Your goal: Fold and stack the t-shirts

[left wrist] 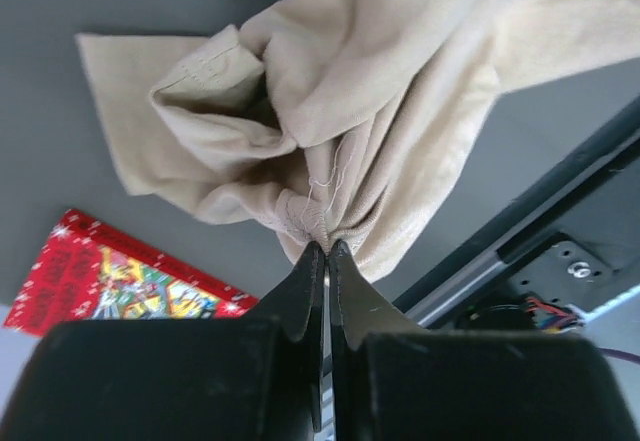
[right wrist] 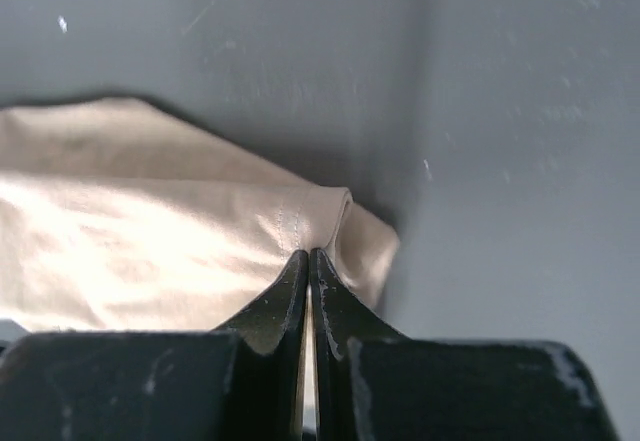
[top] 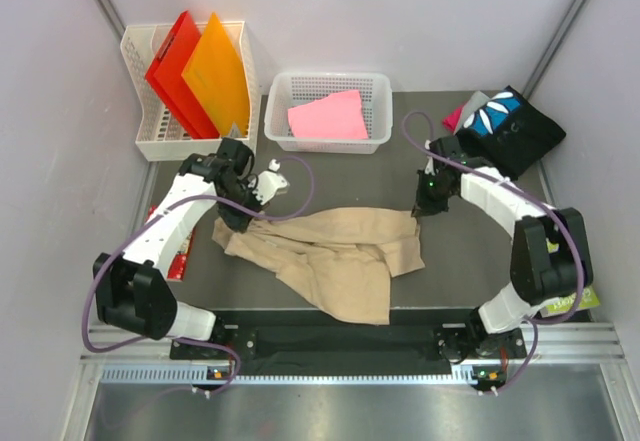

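Tan t-shirt [top: 330, 256] lies crumpled between both pincers. Left gripper [left wrist: 325, 251] clamps bunched cloth, right gripper [right wrist: 308, 254] a hem corner, probably to spread it.

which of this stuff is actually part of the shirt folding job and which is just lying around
Part of the job:
- tan t-shirt, pinched by the left gripper and the right gripper
- pink t-shirt
- black printed t-shirt
- low white basket

Just lying about:
- red folder
- orange folder
- tall white basket
- red printed packet
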